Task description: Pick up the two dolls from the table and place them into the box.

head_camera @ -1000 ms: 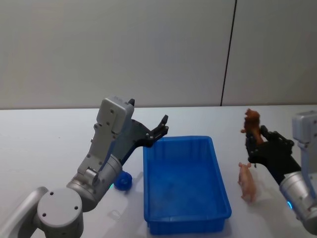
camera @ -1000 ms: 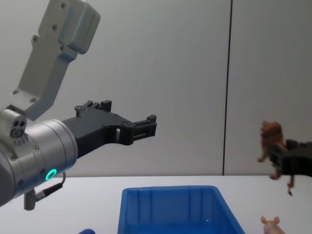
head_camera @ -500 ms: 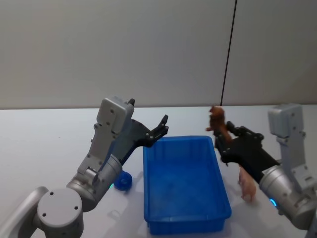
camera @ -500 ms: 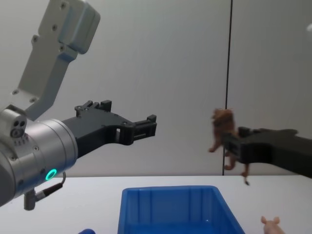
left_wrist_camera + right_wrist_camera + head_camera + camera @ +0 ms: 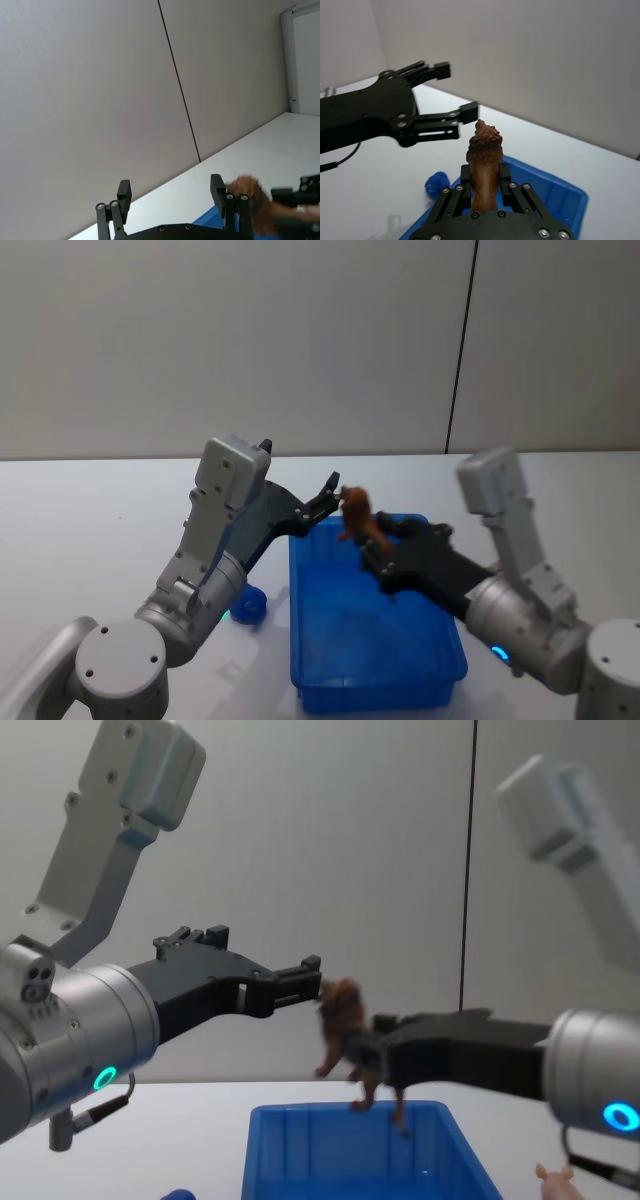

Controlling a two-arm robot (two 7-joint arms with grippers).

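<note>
My right gripper is shut on the dark reddish-brown doll, holding it upright in the air above the far end of the blue box. From the side, the brown doll hangs just above the box rim, close to the tips of my left gripper. The left gripper is open with nothing in it, raised over the box's far left corner. On the white table right of the box stands the pale pink doll. In the right wrist view the fingers clamp the doll.
A small blue rounded thing lies on the table left of the box, under my left arm. The box interior holds nothing. A grey wall with a dark vertical seam stands behind the table.
My right arm has swung left with the brown doll, from beside the box's right wall to over the box's far end. The left arm has not moved.
</note>
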